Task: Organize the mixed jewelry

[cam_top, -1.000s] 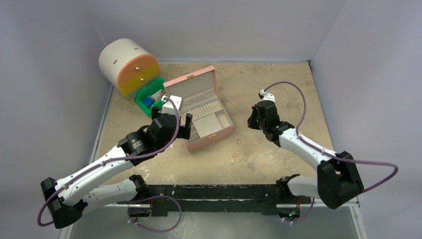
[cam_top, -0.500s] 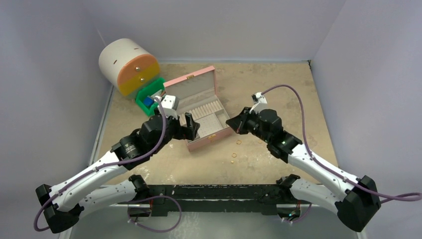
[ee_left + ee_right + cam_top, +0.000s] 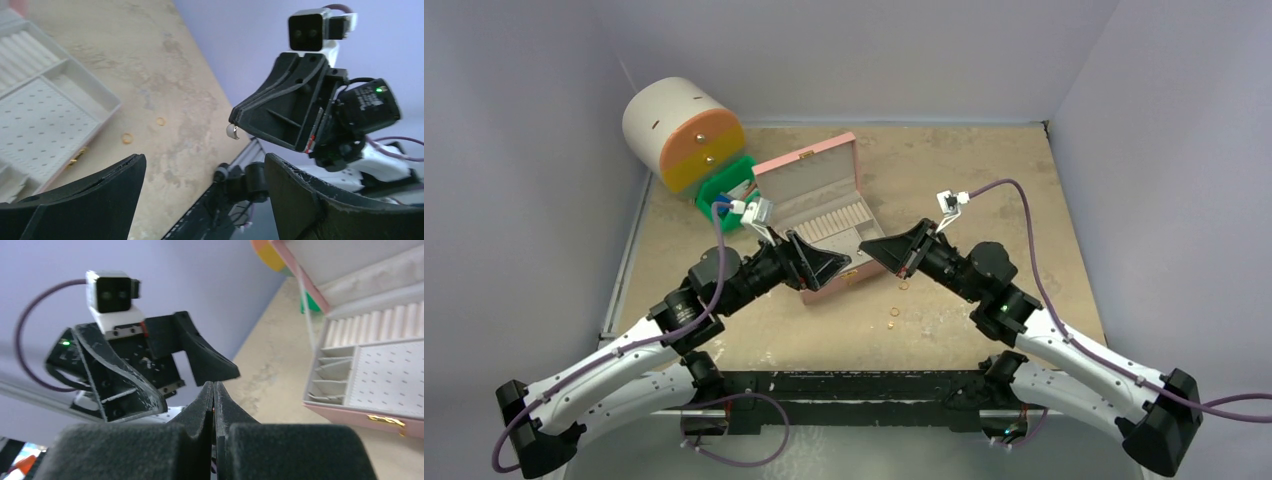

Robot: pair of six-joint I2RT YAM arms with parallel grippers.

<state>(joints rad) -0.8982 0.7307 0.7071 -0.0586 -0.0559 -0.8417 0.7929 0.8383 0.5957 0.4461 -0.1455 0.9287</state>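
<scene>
step (my read): a mid-air pass of one jewelry piece (image 3: 232, 132) from the right arm to the left, just off the front corner of the pink jewelry box (image 3: 809, 180)
right end effector (image 3: 235, 120): jaws pressed together, with the small, pale, curved piece pinched at the very tip
left end effector (image 3: 202, 160): jaws spread wide and holding nothing; it faces the right one tip to tip, near but apart
doing it well: centre the exposed sliver between the left pads before closing. The right should let go only once the left grip is firm. Little of the piece sticks out, so come in slow and square.
risk: a fumble drops it; a pass over the box tray would catch it
count, jewelry: one held aloft; three loose gold pieces (image 3: 904, 285) on the surface (image 3: 984, 190) before the box; the right arm may hide more
count, other: one box, lid up; one round cream container (image 3: 664, 115); one green holder (image 3: 719, 192)
</scene>
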